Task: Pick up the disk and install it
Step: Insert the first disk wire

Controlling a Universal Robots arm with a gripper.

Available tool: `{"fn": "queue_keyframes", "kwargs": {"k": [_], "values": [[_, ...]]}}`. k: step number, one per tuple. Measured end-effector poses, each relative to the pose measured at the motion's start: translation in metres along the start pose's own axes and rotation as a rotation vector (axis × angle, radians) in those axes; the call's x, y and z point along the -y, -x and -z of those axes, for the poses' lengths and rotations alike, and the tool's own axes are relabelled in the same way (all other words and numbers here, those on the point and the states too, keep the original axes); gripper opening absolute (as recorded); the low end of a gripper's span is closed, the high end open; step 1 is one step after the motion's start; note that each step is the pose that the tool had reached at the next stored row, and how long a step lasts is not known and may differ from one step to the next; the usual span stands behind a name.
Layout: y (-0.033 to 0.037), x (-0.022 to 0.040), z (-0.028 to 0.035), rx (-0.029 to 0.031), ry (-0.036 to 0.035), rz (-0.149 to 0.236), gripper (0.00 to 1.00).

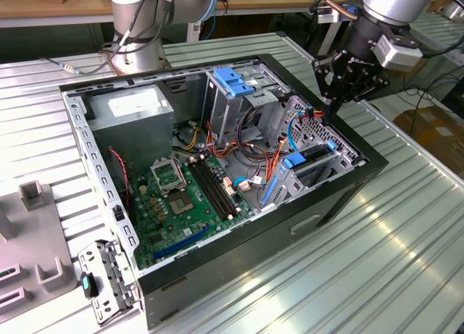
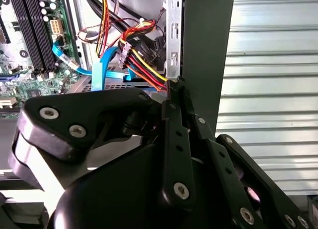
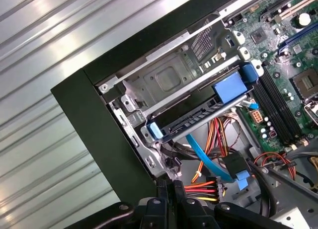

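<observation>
Site: an open black metal computer case point(image 1: 239, 270) lies on a ribbed silver metal tabletop point(image 1: 406, 269). A green motherboard point(image 1: 181, 196) is exposed near the middle of the case.

Disk: the silver metal hard disk with blue plastic side rails point(image 1: 313, 159) sits inside the grey perforated steel drive cage point(image 1: 344, 147). In the exterior view this is between 2 and 3 o'clock from the motherboard. In the first wrist view the disk point(image 3: 194, 120) lies level in its slot, with a blue tab at each end.

Gripper: the black two-finger gripper point(image 1: 331, 111) hangs over the cage rim, between 12 and 1 o'clock from the disk and clear of it. In both wrist views the gripper point(image 2: 174, 86) point(image 3: 168, 188) has its fingers drawn together with power cables between them.

Cabling: a red, yellow and black bundle of power cables point(image 3: 204, 190) and a flat blue data cable point(image 3: 211, 159) run beside the cage. Whether either is plugged into the disk cannot be told.

Progress: judged near complete, with the disk in its bay and the gripper holding power cables.

Outstanding: full seating and latching of the disk cannot be confirmed.
</observation>
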State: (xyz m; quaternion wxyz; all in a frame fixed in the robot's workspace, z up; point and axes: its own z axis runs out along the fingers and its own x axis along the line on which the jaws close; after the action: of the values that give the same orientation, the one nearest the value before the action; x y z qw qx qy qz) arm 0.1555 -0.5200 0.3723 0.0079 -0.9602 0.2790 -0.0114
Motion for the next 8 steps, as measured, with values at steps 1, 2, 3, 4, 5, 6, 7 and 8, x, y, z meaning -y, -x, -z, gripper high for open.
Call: {"fn": "queue_keyframes", "kwargs": {"k": [1, 2, 3, 4, 5, 6, 7, 8], "values": [[0.0, 0.0, -0.0001, -0.0002, 0.0002, -0.009, 0.16], [0.0, 0.0, -0.0002, -0.0004, 0.0003, -0.018, 0.16], [0.0, 0.0, -0.0003, -0.0006, 0.0005, -0.029, 0.16], [0.0, 0.0, -0.0005, -0.0009, 0.0007, -0.042, 0.16], [0.0, 0.0, -0.0006, -0.0012, 0.001, -0.054, 0.16], [0.0, 0.0, -0.0008, -0.0015, 0.0013, -0.068, 0.16], [0.0, 0.0, -0.001, -0.0017, 0.0014, -0.082, 0.16], [0.0, 0.0, -0.0011, -0.0021, 0.0017, -0.096, 0.16]]}}
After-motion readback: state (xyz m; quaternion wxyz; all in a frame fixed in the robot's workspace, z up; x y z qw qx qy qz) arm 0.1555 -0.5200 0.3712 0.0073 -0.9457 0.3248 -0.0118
